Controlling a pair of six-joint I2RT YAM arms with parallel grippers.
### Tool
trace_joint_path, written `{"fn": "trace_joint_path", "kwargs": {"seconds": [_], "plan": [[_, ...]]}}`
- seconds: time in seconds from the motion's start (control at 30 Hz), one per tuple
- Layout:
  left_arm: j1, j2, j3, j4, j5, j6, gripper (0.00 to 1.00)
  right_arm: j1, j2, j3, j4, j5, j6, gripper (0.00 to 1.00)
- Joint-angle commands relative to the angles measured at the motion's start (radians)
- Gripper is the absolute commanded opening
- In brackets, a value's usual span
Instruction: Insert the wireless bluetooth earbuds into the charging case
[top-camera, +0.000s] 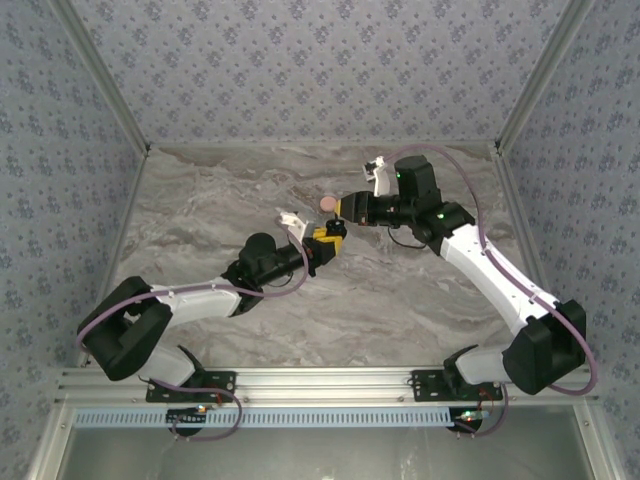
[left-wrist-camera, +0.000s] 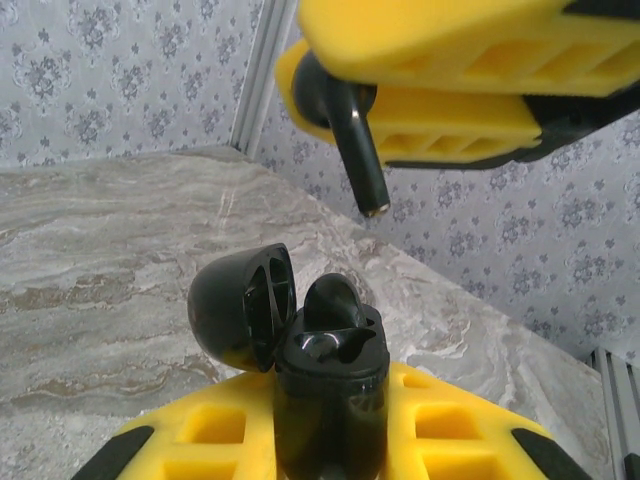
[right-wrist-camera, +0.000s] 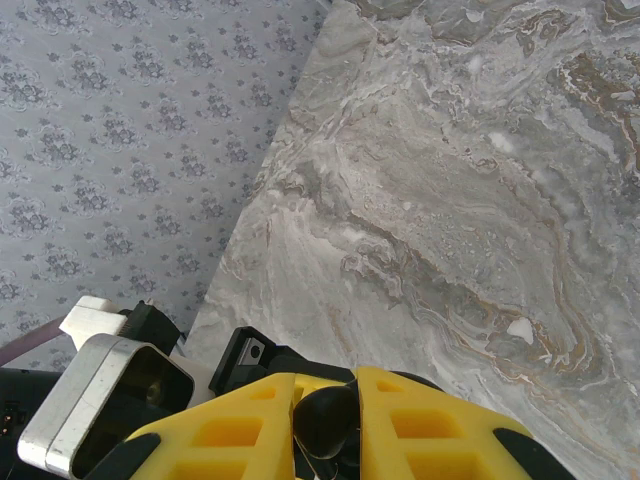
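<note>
Closest to the lens in the left wrist view, the left tool (left-wrist-camera: 330, 440) is clenched on the charging case (left-wrist-camera: 330, 400). Its yellow fingers (left-wrist-camera: 455, 435) press the case's dark body from both sides and hold it upright above the desk (top-camera: 220, 200), a broad slab of grey marbled surface. From the far right, the right arm (top-camera: 480, 250) reaches in to meet the left one near the middle of the desk. The right tool (left-wrist-camera: 345, 80) hangs just above the case and slightly to its right, clamped on a black earbud (left-wrist-camera: 358, 155). The earbud's round head is pinched between the yellow pads and its stem slants down toward the case mouth, clear of it. The case's lid (left-wrist-camera: 240, 305) is swung open to the left. A rounded black shape rises inside the mouth; I cannot tell what it is. A small pale pink round piece (top-camera: 327, 203) lies on the desk just beside the right tool.
</note>
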Motion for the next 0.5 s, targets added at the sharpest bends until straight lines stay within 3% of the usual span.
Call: {"fn": "trace_joint_path", "kwargs": {"seconds": [0.0,0.47], "plan": [[-0.008,-0.013,0.020,0.066,-0.019,-0.017,0.21,0.009,-0.022,0.015,0.014,-0.026,-0.023,0.20],[-0.008,-0.048,0.028,0.055,-0.029,-0.021,0.21,0.024,-0.011,0.015,0.001,-0.019,-0.039,0.20]]}}
